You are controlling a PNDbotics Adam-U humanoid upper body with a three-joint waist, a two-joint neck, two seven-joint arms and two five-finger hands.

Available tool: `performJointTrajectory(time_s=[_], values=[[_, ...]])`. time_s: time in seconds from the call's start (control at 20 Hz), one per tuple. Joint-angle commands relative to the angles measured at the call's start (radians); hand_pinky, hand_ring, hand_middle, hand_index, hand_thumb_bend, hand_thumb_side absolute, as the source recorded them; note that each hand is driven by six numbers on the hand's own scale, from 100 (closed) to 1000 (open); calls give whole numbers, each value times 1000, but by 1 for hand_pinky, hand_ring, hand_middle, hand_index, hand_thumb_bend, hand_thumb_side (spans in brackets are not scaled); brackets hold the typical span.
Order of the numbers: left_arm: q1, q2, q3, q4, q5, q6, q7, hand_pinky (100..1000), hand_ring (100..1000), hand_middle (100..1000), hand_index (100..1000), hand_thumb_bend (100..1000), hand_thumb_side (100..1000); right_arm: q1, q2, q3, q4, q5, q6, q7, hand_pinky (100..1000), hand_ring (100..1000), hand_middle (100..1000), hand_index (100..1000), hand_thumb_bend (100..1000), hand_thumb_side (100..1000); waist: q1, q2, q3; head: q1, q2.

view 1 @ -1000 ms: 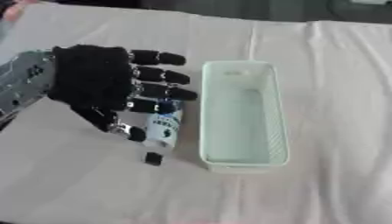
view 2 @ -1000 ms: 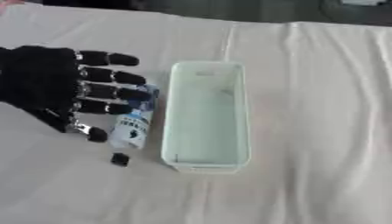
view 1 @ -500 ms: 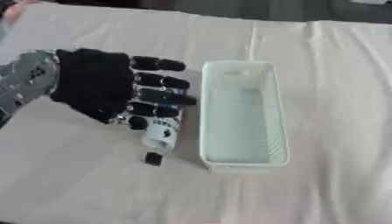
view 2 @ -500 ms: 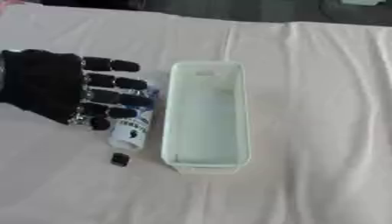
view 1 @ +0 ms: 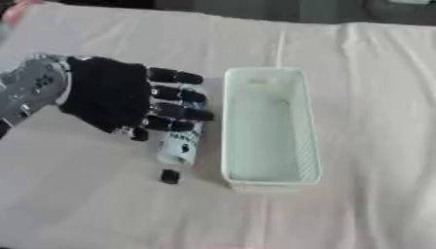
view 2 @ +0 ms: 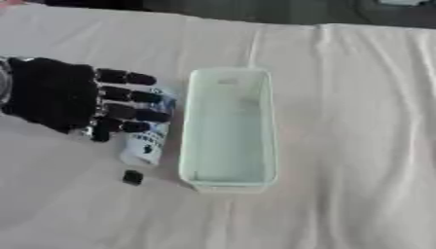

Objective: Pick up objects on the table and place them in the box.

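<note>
A small white bottle [view 1: 180, 146] with a dark label lies on the cloth, its length running alongside the left wall of the pale green box [view 1: 269, 131]. Nothing lies inside the box. My black left hand [view 1: 106, 92] hovers over the bottle's far half, fingers [view 1: 174, 94] stretched straight toward the box and covering the bottle's top end. The thumb points down beside the bottle. The hand is open and grips nothing. A tiny black piece [view 1: 170, 176] sits on the cloth just in front of the bottle. My right hand shows in no view.
A white cloth [view 1: 357, 194] covers the table, with a crease [view 1: 279, 46] running away from the box's far end. A dark strip lies beyond the table's far edge. Something pink [view 1: 15, 10] shows at the top left corner.
My left hand's fingers have straightened out over the bottle and the thumb has drawn back from the bottle's near end. The bottle, black piece and box have stayed put.
</note>
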Motion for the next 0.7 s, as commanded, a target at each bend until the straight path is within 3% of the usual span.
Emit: performJointTrajectory(time_s=[0.05, 0.7], values=[[-16, 31, 3, 6, -42, -23, 31, 1000, 924, 986, 876, 489, 326, -18, -16, -3, -13, -3, -20, 17, 173, 323, 432, 567, 100, 1000, 3, -11, -2, 7, -1], [-24, 16, -8, 34, -108, -36, 123, 1000, 913, 975, 871, 495, 337, -35, -12, -4, -13, 0, -10, 2, 173, 323, 432, 568, 100, 1000, 3, -2, -13, 11, -1]])
